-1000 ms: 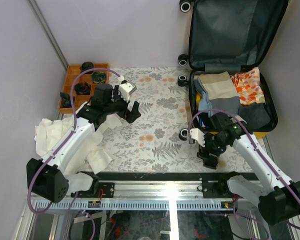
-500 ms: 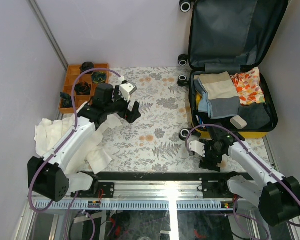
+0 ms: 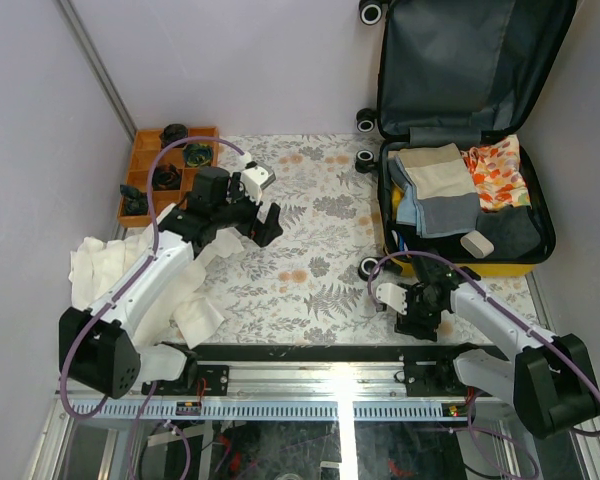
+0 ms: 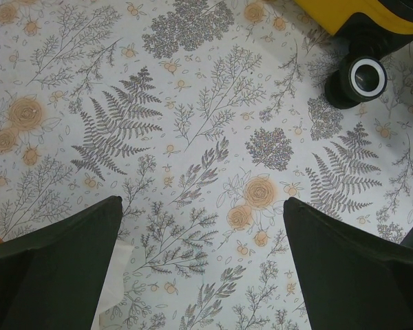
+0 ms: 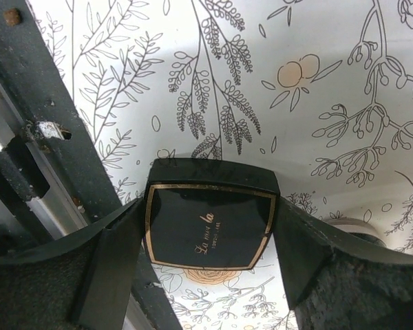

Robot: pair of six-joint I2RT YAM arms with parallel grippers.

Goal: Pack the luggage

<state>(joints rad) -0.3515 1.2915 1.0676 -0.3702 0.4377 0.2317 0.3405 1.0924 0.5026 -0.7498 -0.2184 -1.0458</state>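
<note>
The luggage (image 3: 470, 60) lies open at the far right corner of the counter (image 3: 310, 200), lid raised, folded clothes (image 3: 435, 190) in its lower half; just in front of the luggage's yellow near edge, the right pincer (image 3: 417, 322) is clamped on a black square compact (image 5: 210, 227) with gold edging, low over the counter; well left of the luggage, the left pincer (image 3: 263, 222) hangs wide, nothing between its fingers; farther left of the luggage sits an orange tray (image 3: 140, 150).

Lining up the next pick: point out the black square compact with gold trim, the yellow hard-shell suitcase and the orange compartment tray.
Black square compact (image 5: 210, 227): right wrist view, centre of lid.
Yellow hard-shell suitcase (image 3: 470, 60): top external view, dark lining of open lid.
Orange compartment tray (image 3: 143, 148): top external view, bare far-left corner.
</note>
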